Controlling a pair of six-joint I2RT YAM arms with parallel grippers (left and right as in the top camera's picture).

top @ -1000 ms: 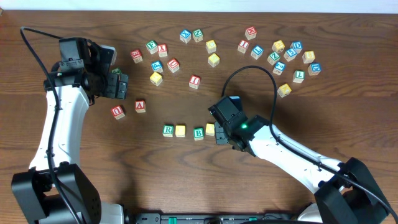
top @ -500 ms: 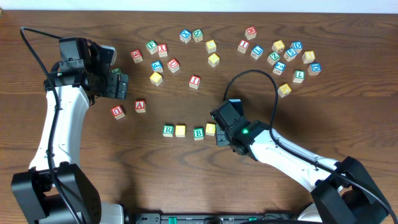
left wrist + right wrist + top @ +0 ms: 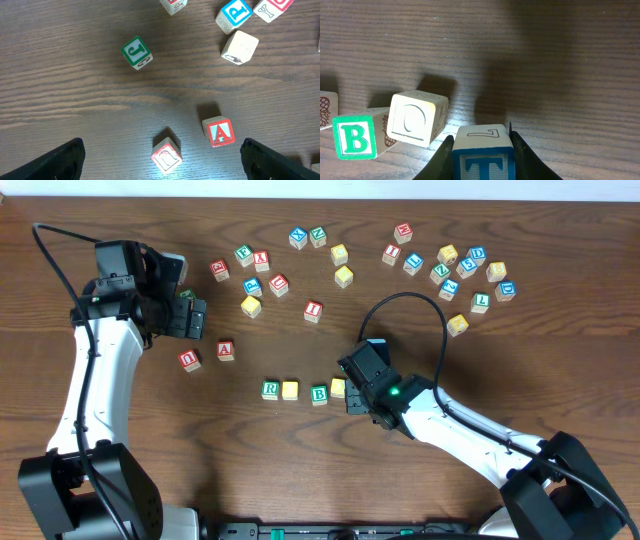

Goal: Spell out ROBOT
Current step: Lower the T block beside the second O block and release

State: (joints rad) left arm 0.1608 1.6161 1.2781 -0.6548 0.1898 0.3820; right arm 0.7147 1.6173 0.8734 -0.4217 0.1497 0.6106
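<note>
A row of cubes lies at the table's front middle: the green R [image 3: 270, 389], a yellow cube [image 3: 290, 390], the B [image 3: 319, 394] and a second yellow cube [image 3: 338, 388]. My right gripper [image 3: 355, 399] hovers just right of that row. In the right wrist view it [image 3: 483, 157] is shut on the blue-bordered T cube [image 3: 483, 159], held upright a little right of the cream O-faced cube [image 3: 416, 118] and the B [image 3: 354, 136]. From overhead the T is hidden under the gripper. My left gripper [image 3: 197, 319] stands open at the left, above the red U and A cubes.
Red U [image 3: 166, 156] and A [image 3: 218, 132] cubes lie between the left gripper's spread fingers [image 3: 60, 162], well below them. A green J cube [image 3: 136, 52] lies farther out. Several loose letter cubes are scattered along the back [image 3: 340, 254] and back right [image 3: 470, 265].
The right gripper with the T has held almost still. The left arm has not moved.
</note>
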